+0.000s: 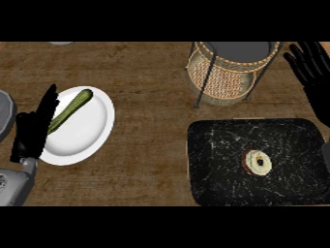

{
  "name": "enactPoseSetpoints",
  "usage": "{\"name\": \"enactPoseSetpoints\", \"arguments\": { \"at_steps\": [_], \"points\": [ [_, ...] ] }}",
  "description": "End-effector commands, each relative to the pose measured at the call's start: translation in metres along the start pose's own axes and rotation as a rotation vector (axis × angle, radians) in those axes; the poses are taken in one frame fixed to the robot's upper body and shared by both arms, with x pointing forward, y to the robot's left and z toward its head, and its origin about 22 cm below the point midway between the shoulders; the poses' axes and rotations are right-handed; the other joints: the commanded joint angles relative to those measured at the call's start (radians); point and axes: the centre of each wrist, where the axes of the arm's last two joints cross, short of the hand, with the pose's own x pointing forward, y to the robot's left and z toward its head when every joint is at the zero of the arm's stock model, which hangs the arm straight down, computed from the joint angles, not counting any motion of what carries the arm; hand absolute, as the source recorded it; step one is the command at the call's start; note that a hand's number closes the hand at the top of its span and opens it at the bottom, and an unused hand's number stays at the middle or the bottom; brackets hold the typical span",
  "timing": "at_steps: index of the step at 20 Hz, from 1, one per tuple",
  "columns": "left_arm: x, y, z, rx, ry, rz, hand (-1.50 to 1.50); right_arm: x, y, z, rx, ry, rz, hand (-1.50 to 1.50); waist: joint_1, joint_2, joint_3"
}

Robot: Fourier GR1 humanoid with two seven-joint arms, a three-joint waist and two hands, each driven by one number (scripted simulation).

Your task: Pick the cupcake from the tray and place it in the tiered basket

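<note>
Wooden counter (146, 160), head view: the cupcake (257, 162) sits untouched in the black tray (217, 145), lower right. The right hand (323, 94) hovers upper right, fingers spread, beside the tiered basket (228, 77). The left hand (33, 131) rests open at left. Pickup not yet begun; next, the right hand must drop onto the cupcake.
</note>
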Motion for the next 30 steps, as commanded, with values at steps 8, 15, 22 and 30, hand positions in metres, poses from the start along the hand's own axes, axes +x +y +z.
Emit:
{"name": "enactPoseSetpoints", "arguments": {
  "at_steps": [8, 15, 22, 30],
  "points": [
    [0.048, -0.079, 0.007, -0.063, -0.236, 0.168, 0.0, -0.04, -0.077, 0.035, -0.04, 0.075, -0.109, 1.5, 0.019, 0.001, 0.014],
    [0.03, -0.085, 0.022, -0.056, -0.22, 0.165, 0.0, -0.081, -0.088, 0.062, 0.434, -0.035, -0.665, -1.5, 0.021, -0.01, 0.016],
    [0.036, -0.084, 0.025, -0.058, -0.206, 0.182, 0.0, 0.035, -0.176, 0.062, 0.61, -0.059, -0.198, -1.5, 0.015, -0.016, 0.015],
    [0.043, -0.086, 0.022, -0.048, -0.2, 0.18, 0.0, 0.181, -0.127, 0.033, 0.824, -0.057, 0.479, -1.5, -0.007, -0.024, 0.016]
  ]
}}
